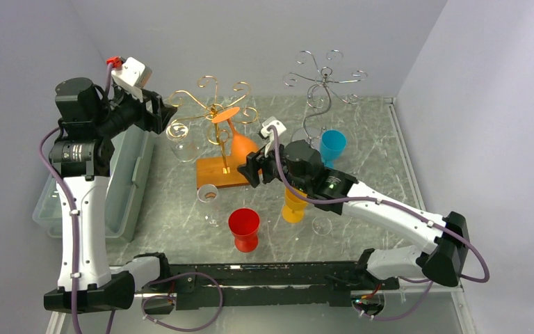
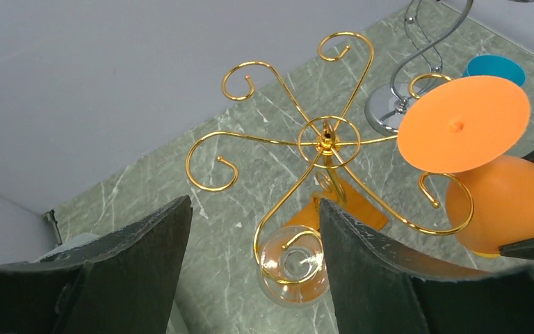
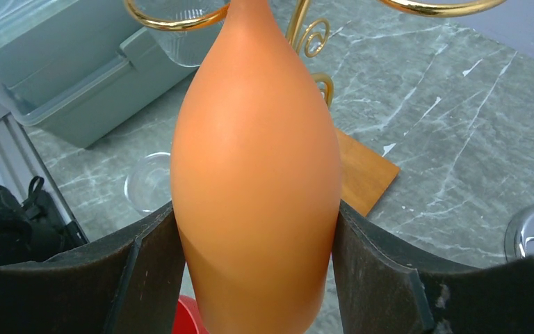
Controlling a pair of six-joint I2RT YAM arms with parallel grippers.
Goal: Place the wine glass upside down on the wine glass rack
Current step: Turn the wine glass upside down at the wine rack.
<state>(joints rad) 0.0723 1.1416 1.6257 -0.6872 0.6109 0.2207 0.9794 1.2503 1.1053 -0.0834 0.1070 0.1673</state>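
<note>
Nearest the arm bases a red glass (image 1: 243, 228) stands on the table, with a yellow glass (image 1: 293, 207) to its right, partly under the right arm. A clear glass (image 1: 208, 196) sits just beyond the red one.

Past these, the right gripper (image 3: 256, 209) is closed on the orange glass (image 3: 254, 139), one finger pressed to each side of the bowl. The glass is opaque, matte orange all over. It has a long egg-shaped bowl that narrows into a thin stem, and a flat round foot (image 2: 463, 124) with a small dimple at its centre.

It is held upside down, with the foot on top and the bowl below, and its mouth is hidden. Its long axis is close to vertical but tilted, so in the top view the foot sits up and left of the bowl.

The glass is at the right side of the gold rack (image 1: 212, 108), above the wooden base (image 1: 215, 174). The foot is level with the curled arms. I cannot tell whether it rests on them.

A hung glass (image 2: 293, 268), clear and inverted, sits in a curl on the rack's left side. The left gripper (image 2: 255, 205) hovers above that side, partly open and empty.

A bin (image 1: 128, 174) lies at the left. Farthest back are a blue glass (image 1: 332, 146) and a silver rack (image 1: 323, 83).
</note>
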